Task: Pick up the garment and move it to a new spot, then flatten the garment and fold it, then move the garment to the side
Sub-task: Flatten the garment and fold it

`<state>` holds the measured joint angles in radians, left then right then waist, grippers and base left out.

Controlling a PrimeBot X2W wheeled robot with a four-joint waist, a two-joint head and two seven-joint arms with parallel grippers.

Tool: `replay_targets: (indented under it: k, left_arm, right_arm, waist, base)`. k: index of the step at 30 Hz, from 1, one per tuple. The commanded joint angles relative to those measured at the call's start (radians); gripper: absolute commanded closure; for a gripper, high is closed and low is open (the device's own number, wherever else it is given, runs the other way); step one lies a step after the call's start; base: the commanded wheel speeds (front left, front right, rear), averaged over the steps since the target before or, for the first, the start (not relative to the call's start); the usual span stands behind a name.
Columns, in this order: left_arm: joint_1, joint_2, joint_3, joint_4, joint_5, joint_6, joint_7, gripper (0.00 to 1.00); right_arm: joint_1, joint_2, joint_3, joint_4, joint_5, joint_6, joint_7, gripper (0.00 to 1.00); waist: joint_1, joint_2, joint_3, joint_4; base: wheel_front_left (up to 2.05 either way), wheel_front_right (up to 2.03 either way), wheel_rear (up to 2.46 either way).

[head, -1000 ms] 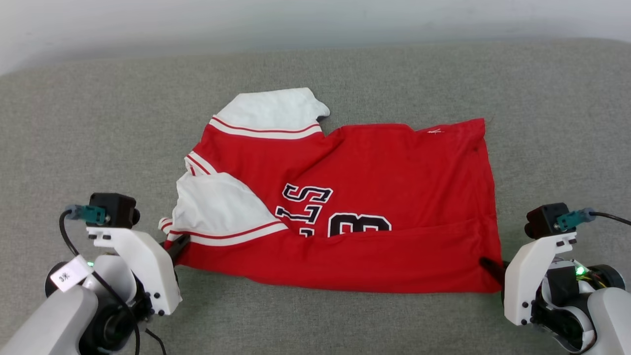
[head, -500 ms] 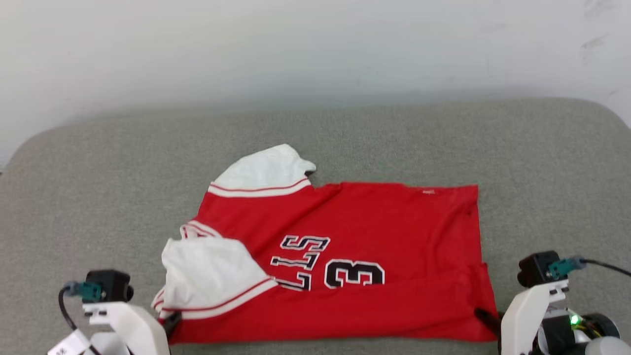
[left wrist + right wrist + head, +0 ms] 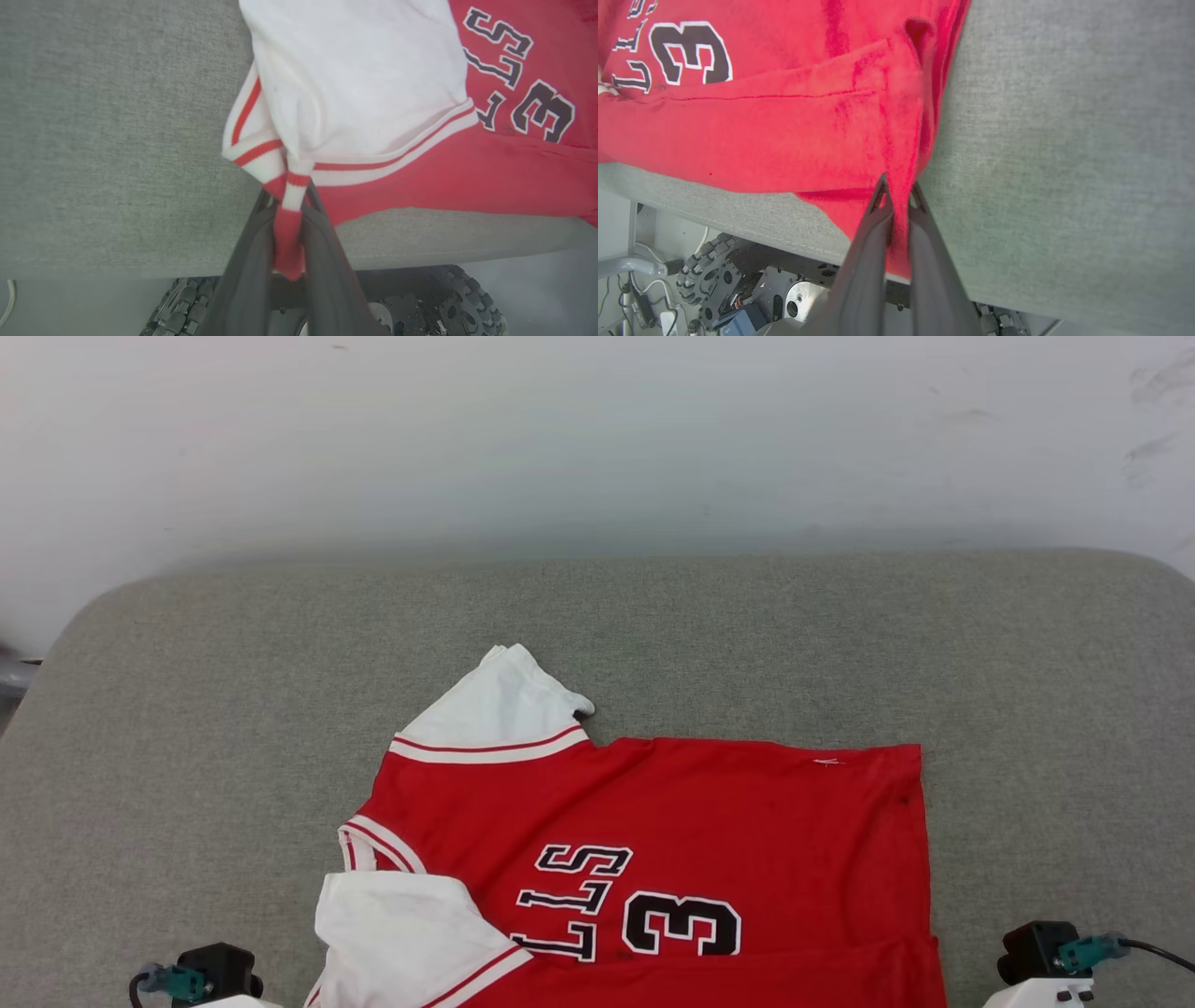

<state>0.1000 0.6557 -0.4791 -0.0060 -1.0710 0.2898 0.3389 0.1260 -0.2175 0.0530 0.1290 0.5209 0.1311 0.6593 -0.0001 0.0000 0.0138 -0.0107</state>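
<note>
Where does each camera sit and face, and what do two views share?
Head view: from the head, down onto the garment on the table; left wrist camera, right wrist camera at bottom corners.
Left wrist view: along the left gripper, shut on a striped cuff.
Right wrist view: along the right gripper, shut on the red hem.
Both wrist views share the number 3.

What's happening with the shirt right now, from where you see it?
Both arms hold the red jersey T-shirt by its near edge. The left pincer is shut on striped trim at the sleeve end, the right pincer on the red hem corner. The shirt lies print-up on the grey padded surface, near edge at the surface's front, one white sleeve folded onto the chest. Flattening isn't finished.
</note>
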Motion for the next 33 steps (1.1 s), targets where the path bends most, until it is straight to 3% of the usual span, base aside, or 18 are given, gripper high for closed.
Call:
replay_targets:
  k: [1, 2, 3, 4, 5, 10, 17, 26, 33]
  left_arm:
    - [-0.014, -0.009, 0.003, 0.015, 0.000, -0.009, -0.014, 1.00]
    - [-0.023, -0.019, 0.003, 0.031, -0.002, -0.013, -0.019, 1.00]
    - [-0.029, -0.029, 0.001, 0.043, -0.006, -0.018, -0.021, 0.97]
    - [-0.037, -0.036, 0.003, 0.054, -0.005, -0.025, -0.029, 0.62]
    - [-0.046, -0.040, 0.006, 0.065, 0.000, -0.024, -0.036, 0.00]
    - [-0.080, -0.039, 0.015, 0.089, 0.030, -0.035, -0.077, 0.00]
    - [-0.155, -0.033, 0.031, 0.073, 0.118, -0.026, -0.184, 0.00]
    - [-0.298, -0.055, 0.042, 0.087, 0.239, -0.013, -0.325, 0.00]
    - [-0.527, -0.063, 0.028, 0.175, 0.295, -0.079, -0.333, 0.00]
  right_arm:
    - [0.007, 0.009, -0.002, 0.007, 0.003, -0.001, -0.016, 0.85]
    - [0.010, 0.012, -0.003, 0.016, 0.002, -0.001, -0.032, 0.62]
    - [0.007, 0.016, -0.003, 0.018, 0.000, -0.001, -0.055, 0.00]
    - [-0.001, 0.020, -0.005, 0.017, -0.005, -0.001, -0.083, 0.00]
    - [-0.009, 0.025, -0.006, 0.014, -0.009, -0.001, -0.113, 0.00]
    - [-0.036, 0.045, -0.019, -0.013, -0.033, -0.001, -0.283, 0.00]
    - [-0.075, 0.092, -0.091, -0.086, -0.168, -0.001, -0.513, 0.00]
    - [-0.143, 0.133, -0.114, -0.181, -0.291, -0.001, -0.605, 0.00]
    - [-0.239, 0.156, -0.111, -0.266, -0.353, -0.001, -0.645, 0.00]
  waist:
    - [0.0001, 0.0000, 0.004, 0.000]
    - [0.0001, 0.0000, 0.006, 0.001]
    - [0.0001, 0.0000, 0.007, 0.001]
    - [0.0001, 0.0000, 0.008, 0.000]
    - [0.0001, 0.0000, 0.008, -0.001]
    - [0.0001, 0.0000, 0.002, -0.005]
    - [0.0001, 0.0000, 0.001, -0.012]
    - [0.0001, 0.0000, 0.091, -0.044]
    - [0.0001, 0.0000, 0.248, -0.105]
  base:
    - [0.00, 0.00, 0.00]
    - [0.00, 0.00, 0.00]
    - [0.00, 0.00, 0.00]
    - [0.00, 0.00, 0.00]
    - [0.00, 0.00, 0.00]
    - [0.00, 0.00, 0.00]
    - [0.00, 0.00, 0.00]
    - [0.00, 0.00, 0.00]
    - [0.00, 0.00, 0.00]
